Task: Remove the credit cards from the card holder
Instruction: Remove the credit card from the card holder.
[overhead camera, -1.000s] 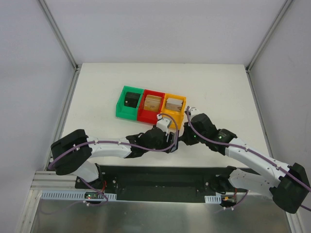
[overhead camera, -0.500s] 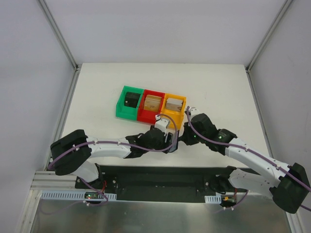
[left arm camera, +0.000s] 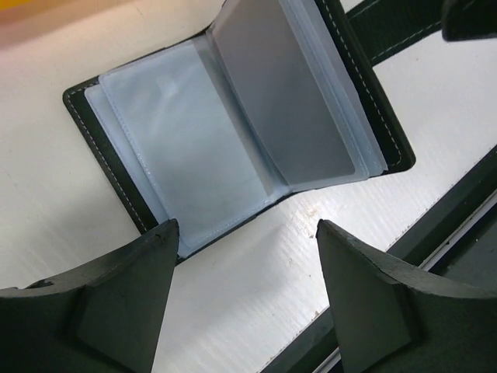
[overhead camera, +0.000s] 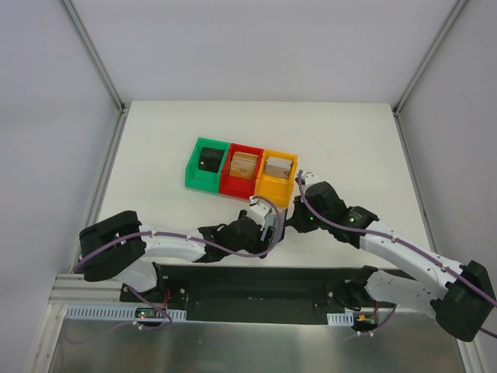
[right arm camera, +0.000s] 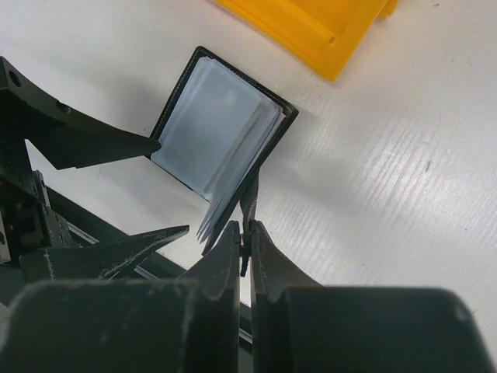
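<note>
Retracted nearward and widened, my left gripper (left arm camera: 245, 229) hangs low beside the card holder (left arm camera: 202, 148), which is held open near the yellow bin (right arm camera: 311, 23). My right gripper (right arm camera: 245, 233) pinches its cover tab. Sleeves look light, limp and slick; grasp at a card edge.

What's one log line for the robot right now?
left gripper: open near holder | right gripper: shut on holder cover | holder: held open

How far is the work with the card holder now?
Done: the holder is held open, and the sleeves in view look empty. In hand: the right gripper pinches its edge; the left gripper hovers open, holding no card. Left: checking the hidden sleeves.
</note>
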